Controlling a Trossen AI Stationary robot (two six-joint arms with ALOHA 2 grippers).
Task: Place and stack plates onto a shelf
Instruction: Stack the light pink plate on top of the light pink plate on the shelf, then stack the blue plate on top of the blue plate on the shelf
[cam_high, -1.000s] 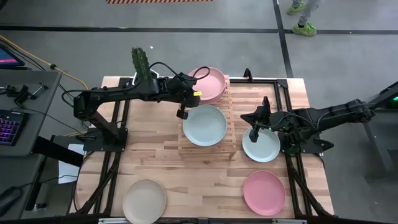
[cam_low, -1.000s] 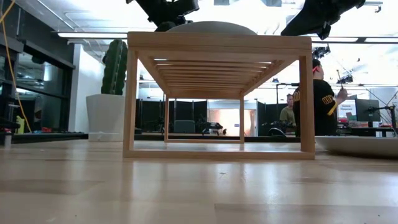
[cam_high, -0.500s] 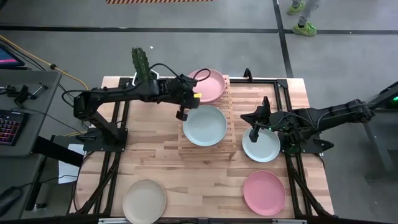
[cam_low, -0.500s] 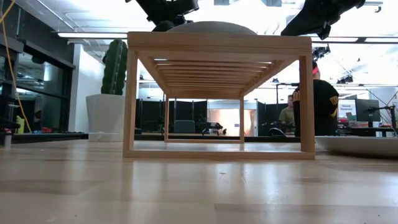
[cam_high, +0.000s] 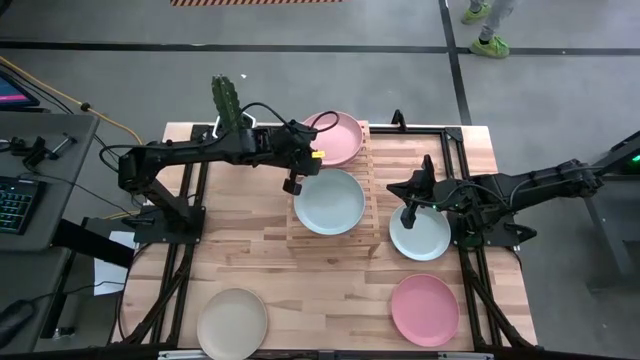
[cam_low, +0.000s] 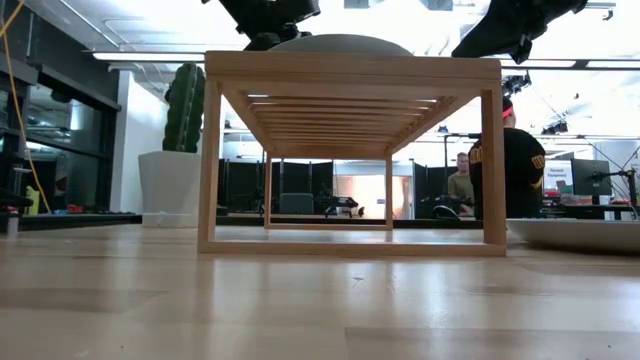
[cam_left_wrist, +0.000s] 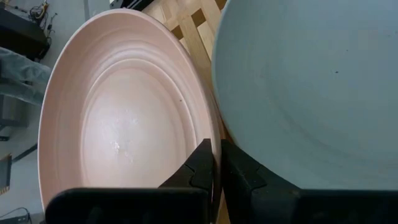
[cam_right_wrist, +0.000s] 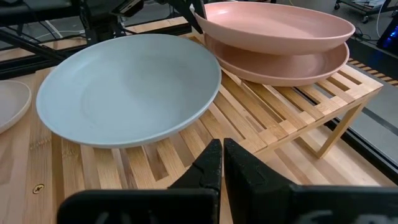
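Note:
The light-wood shelf (cam_high: 332, 190) carries two pink plates (cam_right_wrist: 273, 28) stacked at its far end and a mint plate (cam_high: 328, 200) at its near end. My left gripper (cam_left_wrist: 216, 152) reaches in from the left and is shut on the upper pink plate (cam_high: 335, 135). My right gripper (cam_high: 407, 212) is shut and empty. It hovers right of the shelf, over the far-left rim of a second mint plate (cam_high: 420, 232) lying flat on the table. A pink plate (cam_high: 424, 308) and a beige plate (cam_high: 232, 320) also lie flat near the table's near edge. My left gripper pinches the upper pink plate's rim (cam_left_wrist: 210, 127) on the side facing the mint plate, with one finger (cam_left_wrist: 202, 165) inside the bowl and the other outside. It comes slanting down from the table's left. The plate sits about level over the lower pink plate (cam_right_wrist: 280, 65); whether it rests on it I cannot tell.
A cactus in a white pot (cam_high: 226, 98) stands at the table's far left corner behind the left arm. Dark frame rails (cam_high: 180, 250) run along both table sides. Bare wood lies between the shelf and the near plates. People show in the room behind (cam_low: 515, 170).

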